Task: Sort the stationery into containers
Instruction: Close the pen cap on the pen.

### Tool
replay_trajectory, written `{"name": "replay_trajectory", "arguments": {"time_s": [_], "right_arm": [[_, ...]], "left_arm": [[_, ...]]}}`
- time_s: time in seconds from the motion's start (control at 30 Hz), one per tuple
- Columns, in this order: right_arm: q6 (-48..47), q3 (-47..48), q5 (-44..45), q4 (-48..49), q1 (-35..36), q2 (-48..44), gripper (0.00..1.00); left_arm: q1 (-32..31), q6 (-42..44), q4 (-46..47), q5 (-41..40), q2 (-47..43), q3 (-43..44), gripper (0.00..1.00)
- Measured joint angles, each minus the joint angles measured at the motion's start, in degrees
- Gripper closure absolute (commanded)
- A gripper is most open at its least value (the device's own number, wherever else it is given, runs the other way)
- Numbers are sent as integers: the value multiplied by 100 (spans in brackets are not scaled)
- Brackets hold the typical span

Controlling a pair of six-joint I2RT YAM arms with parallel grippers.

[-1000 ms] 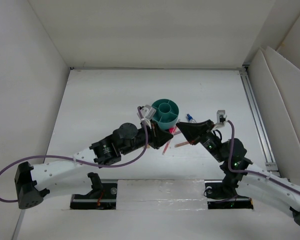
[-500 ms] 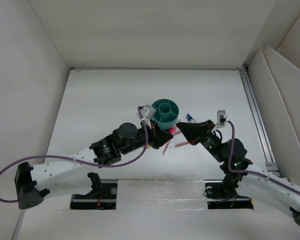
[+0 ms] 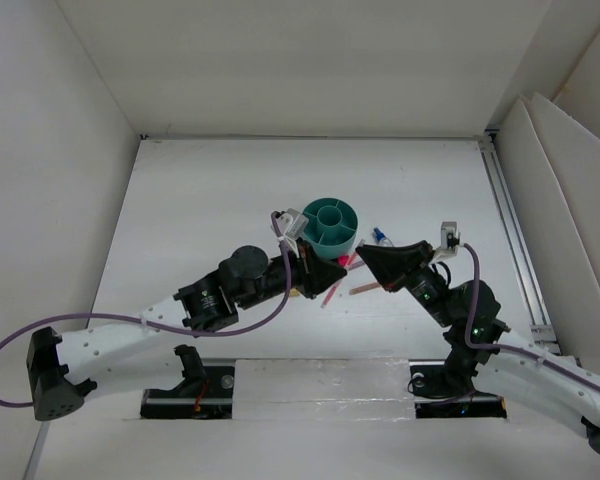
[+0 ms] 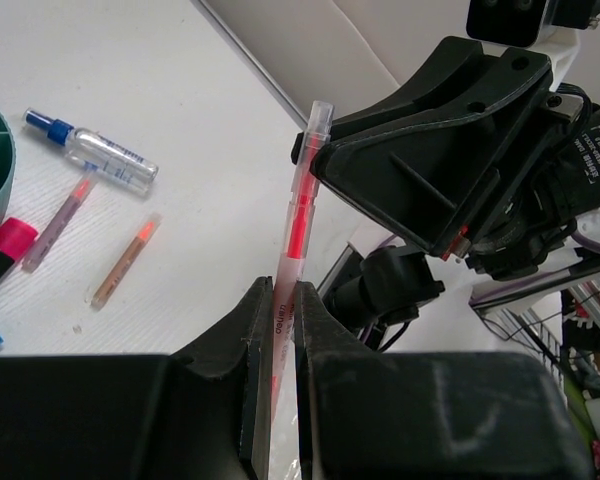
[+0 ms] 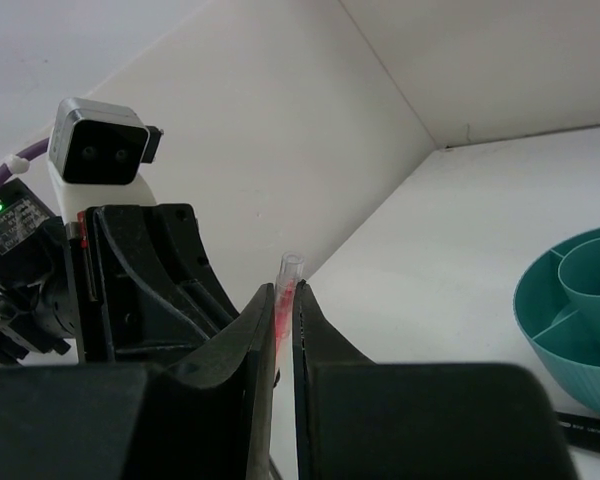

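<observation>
One pink pen held, none binned yet.
The pen (image 4: 298, 210) is clamped in the left gripper (image 4: 283, 297) and pinched in the right gripper (image 5: 284, 293), both just on the near side of the teal organizer (image 3: 332, 222). Over the last second the arms have eased slightly apart with no drop, so sorting looks stalled. The bottle (image 4: 98, 153) and loose pens (image 4: 65, 205) are unsorted.

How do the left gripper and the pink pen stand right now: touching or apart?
Touching. The left wrist view shows the left gripper shut on the pink pen, with both fingers pressed against its barrel and no gap on either side.
</observation>
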Motion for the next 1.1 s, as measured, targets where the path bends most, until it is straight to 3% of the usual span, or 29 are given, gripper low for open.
{"name": "replay_trajectory", "arguments": {"time_s": [0.43, 1.1], "right_arm": [[7, 2, 50, -144, -2, -26, 74], [-37, 2, 181, -404, -2, -223, 68]], "left_arm": [[9, -2, 251, 57, -85, -162, 100], [35, -44, 636, -103, -120, -249, 100]]}}
